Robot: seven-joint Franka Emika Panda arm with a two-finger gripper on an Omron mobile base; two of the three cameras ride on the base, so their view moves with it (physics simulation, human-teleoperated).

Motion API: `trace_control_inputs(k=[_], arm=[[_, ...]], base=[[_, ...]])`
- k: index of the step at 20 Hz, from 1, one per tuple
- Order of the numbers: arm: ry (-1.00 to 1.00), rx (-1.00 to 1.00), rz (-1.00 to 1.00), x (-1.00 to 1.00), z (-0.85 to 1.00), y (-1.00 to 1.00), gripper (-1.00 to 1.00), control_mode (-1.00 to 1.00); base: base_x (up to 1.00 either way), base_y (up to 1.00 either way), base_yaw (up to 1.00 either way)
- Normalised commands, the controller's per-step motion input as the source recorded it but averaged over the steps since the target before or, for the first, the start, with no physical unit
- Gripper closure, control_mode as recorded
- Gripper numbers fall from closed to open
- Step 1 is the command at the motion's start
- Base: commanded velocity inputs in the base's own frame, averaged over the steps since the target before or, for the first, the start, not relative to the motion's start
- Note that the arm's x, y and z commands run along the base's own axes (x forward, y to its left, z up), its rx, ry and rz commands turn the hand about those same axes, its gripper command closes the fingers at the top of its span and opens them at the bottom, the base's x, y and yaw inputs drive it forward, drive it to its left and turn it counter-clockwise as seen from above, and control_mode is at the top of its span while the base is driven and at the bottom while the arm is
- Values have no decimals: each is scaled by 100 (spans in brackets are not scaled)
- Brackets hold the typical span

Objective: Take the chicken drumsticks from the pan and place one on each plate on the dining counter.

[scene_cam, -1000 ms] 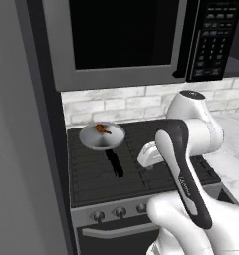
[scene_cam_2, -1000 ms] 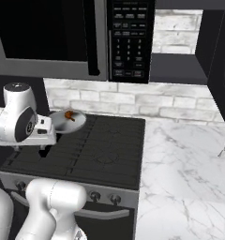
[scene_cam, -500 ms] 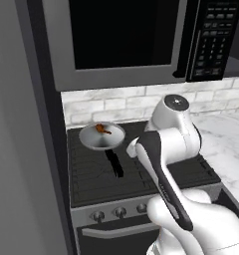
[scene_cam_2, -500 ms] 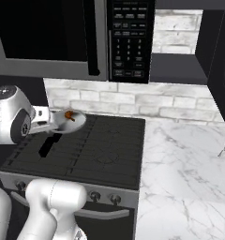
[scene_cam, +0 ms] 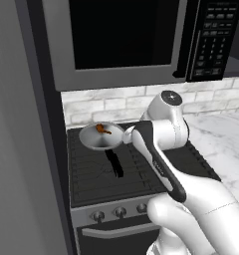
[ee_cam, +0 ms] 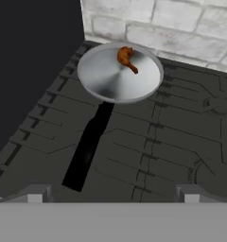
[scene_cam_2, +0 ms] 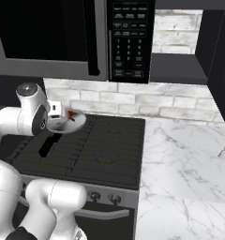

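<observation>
The pan (ee_cam: 119, 73), light grey with a black handle (ee_cam: 87, 149), sits on the back left burner of the black stove (ee_cam: 181, 142). A chicken drumstick (ee_cam: 126, 57), orange-brown, lies at the pan's far edge. My gripper (ee_cam: 113, 194) hovers above the stove's front, open, with nothing between its fingertips (ee_cam: 37, 194), and looks at the pan from the handle side. From the base, the pan (scene_cam: 100, 137) with the drumstick (scene_cam: 101, 129) lies just left of my hand; from the other side the pan (scene_cam_2: 67, 123) is partly behind my arm. The plates and the dining counter are out of view.
A microwave (scene_cam: 121, 40) hangs low over the stove. A brick backsplash (scene_cam_2: 147, 101) runs behind it. A marble counter (scene_cam_2: 189, 159) stretches to the stove's right. A tall dark wall (scene_cam: 22, 149) stands close on the left. Knobs (scene_cam: 120, 212) line the stove's front.
My arm has swung left across the stove, bringing the hand up beside the pan. The pan and the drumstick have not moved. The jaws stay open.
</observation>
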Motion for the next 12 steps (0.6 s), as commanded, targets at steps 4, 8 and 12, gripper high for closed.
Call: trace_control_inputs(k=[4,8,12], arm=[[-4,9,-2,58,-27,15,-100,-100],[0,14,-3,61,-31,8,-100,-100],[-1,14,-4,44,-35,12,-100,-100]], base=[[0,0,0],[0,0,0],[0,0,0]])
